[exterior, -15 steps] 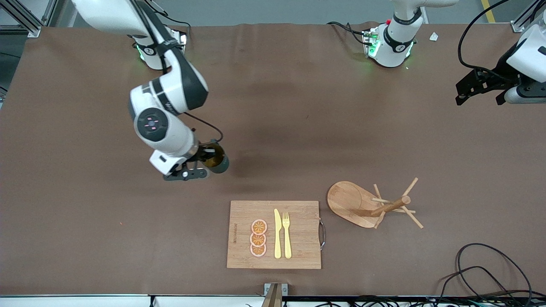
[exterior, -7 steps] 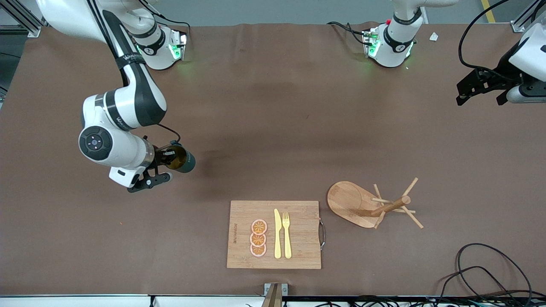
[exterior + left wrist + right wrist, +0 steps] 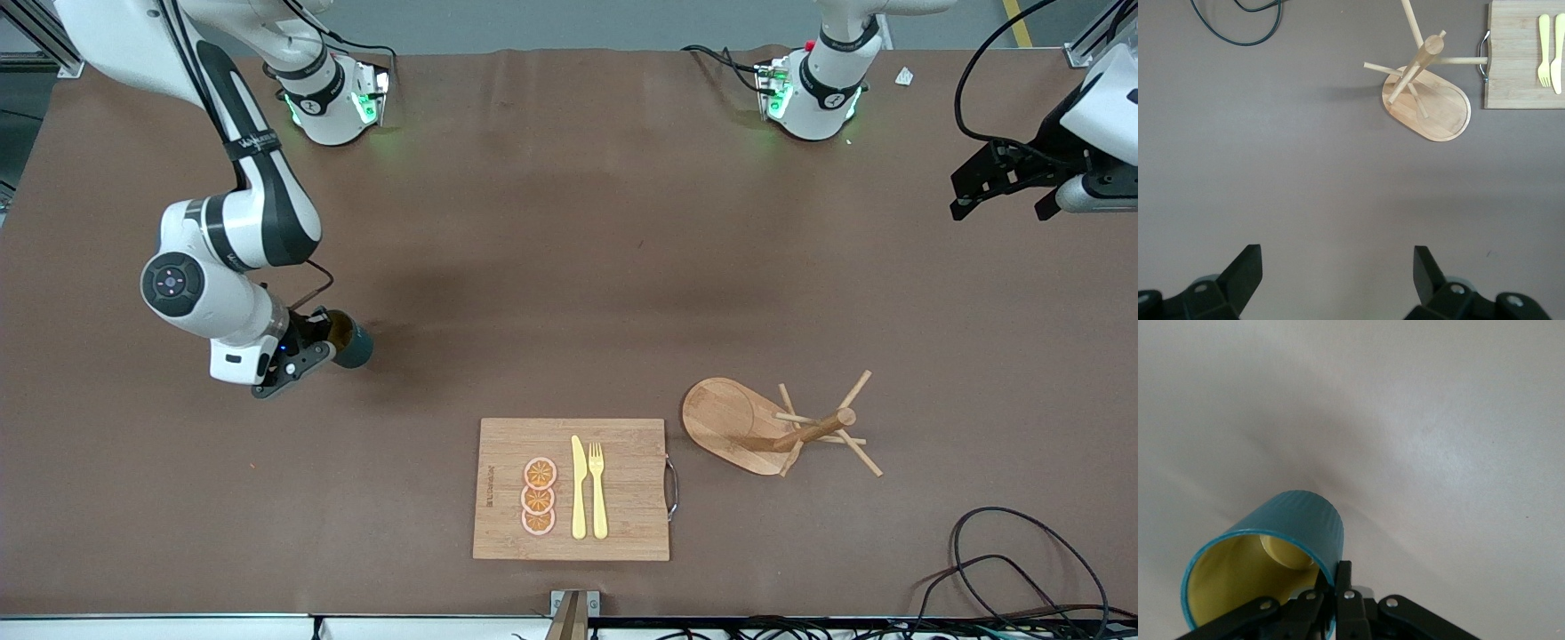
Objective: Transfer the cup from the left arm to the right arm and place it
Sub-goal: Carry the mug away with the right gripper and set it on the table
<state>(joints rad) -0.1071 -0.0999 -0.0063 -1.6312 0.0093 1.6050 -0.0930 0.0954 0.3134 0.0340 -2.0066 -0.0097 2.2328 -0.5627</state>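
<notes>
Gripping the cup point(image 3: 348, 345) by its rim, the right hand point(image 3: 307, 348) hangs over the desk point(image 3: 569, 267). The left hand point(image 3: 1000, 182) waits at its own end, fingers point(image 3: 1245, 270) apart.

Dark lettering along one short edge of the cutting board point(image 3: 622, 498) is too small to read.

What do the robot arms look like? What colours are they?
Both arms are glossy white with black bands at the joints. The right arm has round grey joint caps, black cables and lettering. Both grippers, the left gripper and the right gripper, are black. Green lights glow at the bases.
</notes>
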